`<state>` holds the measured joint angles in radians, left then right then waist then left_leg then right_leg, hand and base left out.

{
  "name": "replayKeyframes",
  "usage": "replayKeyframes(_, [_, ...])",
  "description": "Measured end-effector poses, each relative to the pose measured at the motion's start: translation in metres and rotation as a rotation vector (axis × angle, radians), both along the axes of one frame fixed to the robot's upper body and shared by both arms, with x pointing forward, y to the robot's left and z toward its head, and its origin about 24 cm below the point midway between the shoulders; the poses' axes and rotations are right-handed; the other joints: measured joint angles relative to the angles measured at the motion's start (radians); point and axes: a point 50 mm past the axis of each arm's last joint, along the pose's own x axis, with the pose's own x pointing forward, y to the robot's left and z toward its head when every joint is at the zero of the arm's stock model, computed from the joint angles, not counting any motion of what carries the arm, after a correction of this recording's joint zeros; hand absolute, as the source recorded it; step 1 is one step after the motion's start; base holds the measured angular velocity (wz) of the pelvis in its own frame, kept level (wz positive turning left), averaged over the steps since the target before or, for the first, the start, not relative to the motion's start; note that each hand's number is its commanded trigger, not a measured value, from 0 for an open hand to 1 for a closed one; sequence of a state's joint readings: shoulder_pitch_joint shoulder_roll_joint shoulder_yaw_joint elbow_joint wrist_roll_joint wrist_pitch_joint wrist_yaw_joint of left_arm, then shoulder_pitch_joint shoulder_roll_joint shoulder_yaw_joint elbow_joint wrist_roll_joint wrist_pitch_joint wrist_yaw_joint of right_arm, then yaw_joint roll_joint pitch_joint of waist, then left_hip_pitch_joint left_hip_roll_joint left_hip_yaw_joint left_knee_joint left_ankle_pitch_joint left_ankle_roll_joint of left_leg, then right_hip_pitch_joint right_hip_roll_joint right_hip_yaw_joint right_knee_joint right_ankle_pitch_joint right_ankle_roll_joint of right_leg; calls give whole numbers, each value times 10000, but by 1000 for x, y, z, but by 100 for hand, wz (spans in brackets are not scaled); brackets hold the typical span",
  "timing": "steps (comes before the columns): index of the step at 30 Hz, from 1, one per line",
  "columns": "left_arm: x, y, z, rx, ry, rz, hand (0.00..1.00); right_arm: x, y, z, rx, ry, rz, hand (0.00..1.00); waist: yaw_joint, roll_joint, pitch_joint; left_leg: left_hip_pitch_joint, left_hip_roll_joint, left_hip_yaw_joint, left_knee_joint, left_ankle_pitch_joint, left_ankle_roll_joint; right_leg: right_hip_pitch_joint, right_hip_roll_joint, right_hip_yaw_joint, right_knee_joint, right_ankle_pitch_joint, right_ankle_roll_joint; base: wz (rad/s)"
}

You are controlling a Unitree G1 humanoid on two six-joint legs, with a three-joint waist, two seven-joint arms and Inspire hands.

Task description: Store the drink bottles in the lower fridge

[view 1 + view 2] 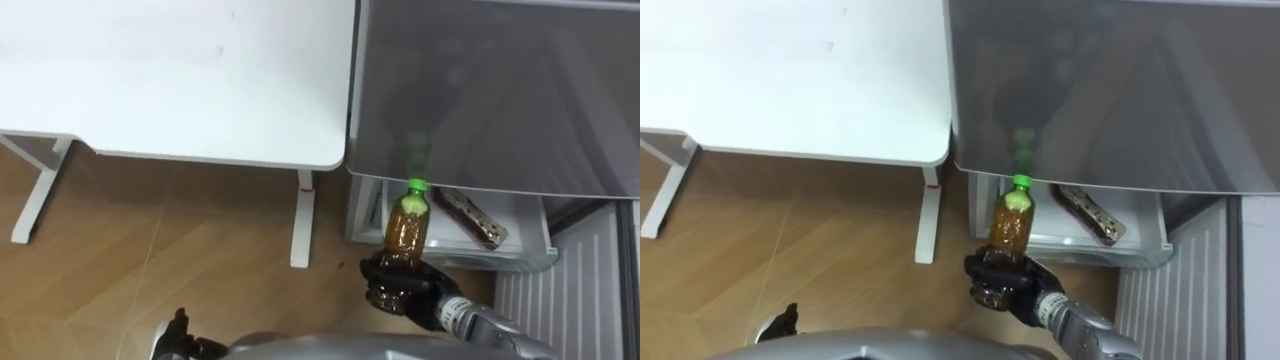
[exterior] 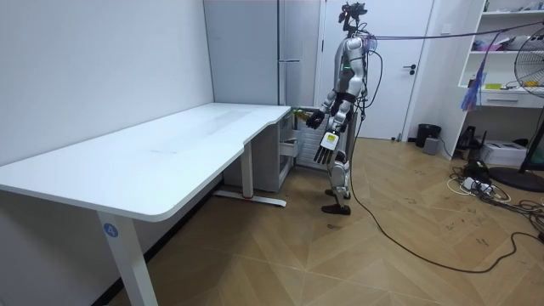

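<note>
Your right hand (image 1: 400, 285) is curled round the clear plastic bottle of amber drink with a green cap (image 1: 408, 228). It holds the bottle tipped forward, just before the grey fridge's (image 1: 500, 90) open white lower drawer (image 1: 535, 250). Your left hand (image 2: 325, 153) hangs loose-fingered beside you.

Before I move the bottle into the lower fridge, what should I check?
1. Grip: right hand, fingers curled round the bottle, low on it: ok.
2. Bottle tipped forward, green cap on: ok.
3. Lower fridge's drawer pulled open: ok.
4. Room in the drawer: a brown packet lies inside; the space beside it is partly hidden by the bottle: cannot tell.
5. Cap's clearance from the grey fridge front above: cannot tell.
6. Idle left hand low at the side, away from the drawer: ok.
</note>
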<state>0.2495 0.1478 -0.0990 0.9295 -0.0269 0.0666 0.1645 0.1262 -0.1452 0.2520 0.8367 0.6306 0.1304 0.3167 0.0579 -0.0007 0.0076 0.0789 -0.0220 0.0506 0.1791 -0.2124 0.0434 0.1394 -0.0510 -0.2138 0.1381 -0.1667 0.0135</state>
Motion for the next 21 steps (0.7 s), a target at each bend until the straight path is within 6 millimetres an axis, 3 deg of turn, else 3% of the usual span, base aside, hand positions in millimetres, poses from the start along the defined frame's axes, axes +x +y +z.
replayKeyframes(13, [-2,1,0,76,40,25,0,-21,-14,-14,-317,1543,-3009,100,-196,3,-1,40,7,51,-120,1,2,-19,6,-4,-27,0,2,-1])
replayKeyframes(21, [-5,-5,-2,-158,125,141,0,-26,-26,-16,-121,2291,-5878,100,-252,236,36,193,3,55,-131,-1,5,26,27,227,-27,0,2,-5])
